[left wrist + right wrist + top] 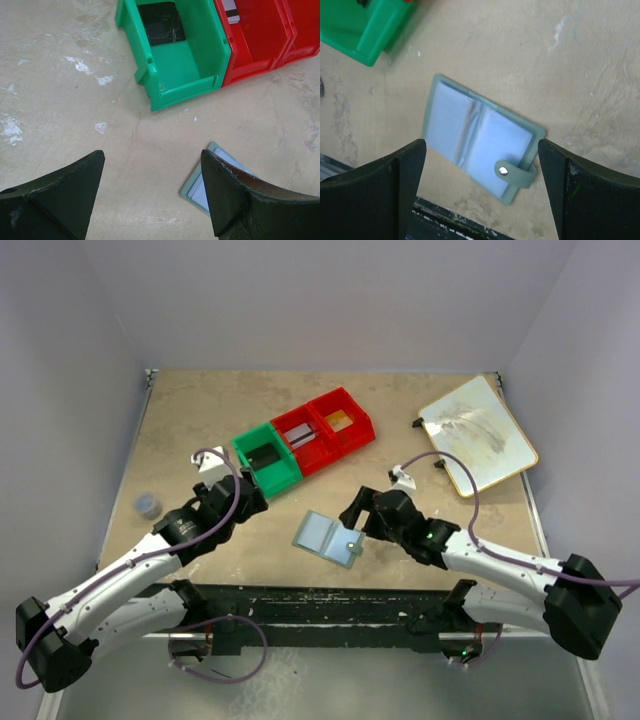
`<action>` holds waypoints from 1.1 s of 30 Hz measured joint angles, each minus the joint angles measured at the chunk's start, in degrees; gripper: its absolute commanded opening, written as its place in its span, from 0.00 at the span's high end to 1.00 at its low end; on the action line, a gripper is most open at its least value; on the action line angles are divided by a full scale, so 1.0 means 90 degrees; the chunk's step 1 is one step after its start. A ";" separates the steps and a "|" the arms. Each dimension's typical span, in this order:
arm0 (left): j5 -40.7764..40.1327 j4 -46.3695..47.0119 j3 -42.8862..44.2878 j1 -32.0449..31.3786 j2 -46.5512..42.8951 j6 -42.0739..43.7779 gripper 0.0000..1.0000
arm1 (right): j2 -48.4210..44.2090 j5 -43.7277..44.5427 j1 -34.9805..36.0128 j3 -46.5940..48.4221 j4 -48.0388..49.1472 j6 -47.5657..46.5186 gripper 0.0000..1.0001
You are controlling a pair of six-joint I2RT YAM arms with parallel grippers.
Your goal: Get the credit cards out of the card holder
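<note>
**Checking the opened card holder: pockets look bare**

Card holder [480, 140] lies open flat, pockets up, on the table [180, 420] near its front edge, snap tab loose at one corner; no card edge shows in either pocket, so removal looks done or nearly so. A dark card [161, 24] sits in the green bin [190, 75]; a grey card [305, 437] in the adjoining red bin [320, 462]; presumably dropped there to keep them apart. Right gripper [356, 512] hangs just above the holder, fingers spread wide, holding nothing; left gripper [152, 154] likewise spread and empty, left of the holder, by the green bin's front left corner.
</note>
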 measured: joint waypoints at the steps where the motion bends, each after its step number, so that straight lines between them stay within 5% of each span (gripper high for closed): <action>1: 0.0019 0.0022 0.0000 0.0000 0.0005 0.0005 0.24 | -0.0136 -0.0085 0.0000 -0.0187 0.0012 0.0202 0.04; 11: -0.0029 -0.0022 0.0007 0.0000 0.0005 -0.0005 0.24 | -0.0270 -0.0634 0.0000 -0.0709 -0.0163 0.1166 0.06; 23: -0.1224 -0.0755 0.0512 0.0000 -0.0464 -0.0340 0.23 | 0.1185 -0.1270 -0.0211 -0.0491 0.1083 0.1302 0.09; 33: -0.2390 -0.1715 0.1195 0.0000 -0.0498 -0.0860 0.23 | 0.1132 0.0248 -0.0262 0.0804 -0.0396 0.0010 0.00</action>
